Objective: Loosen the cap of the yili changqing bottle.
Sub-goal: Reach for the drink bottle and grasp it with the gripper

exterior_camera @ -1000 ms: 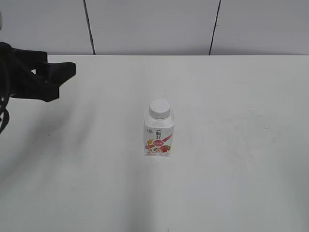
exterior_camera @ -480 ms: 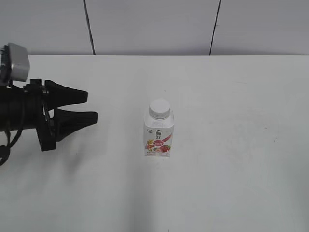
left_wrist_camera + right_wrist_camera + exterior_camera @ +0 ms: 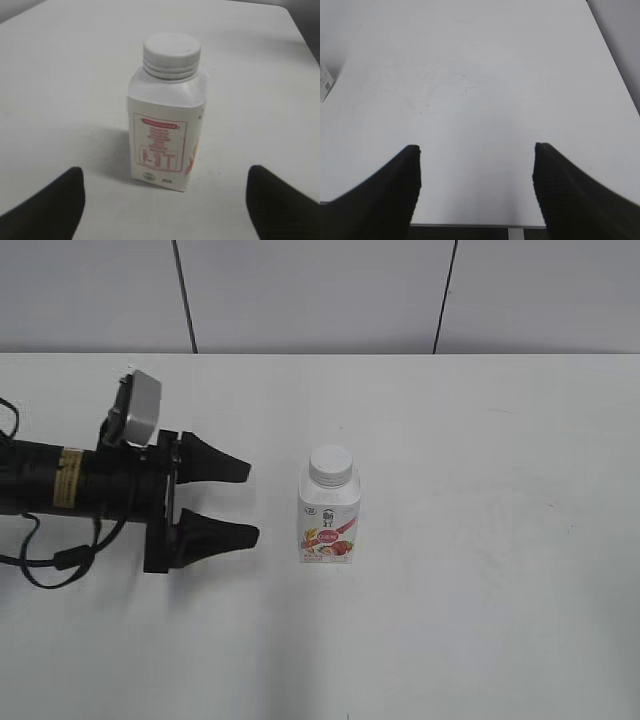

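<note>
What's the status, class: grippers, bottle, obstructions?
Left gripper open, short of bottle. Right gripper open, empty. Cap on, bottle upright. Path unobstructed.

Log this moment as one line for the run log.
phase: approach | left claw: open, beside bottle, not touching | right claw: open, over bare table | yili changqing bottle: upright | cap: on

Bright even light, soft shadows; wrist views dimmer, perhaps slightly blurred

A plain white table (image 3: 480, 570) stands against a pale wall (image 3: 310, 295) divided by dark vertical seams.
</note>
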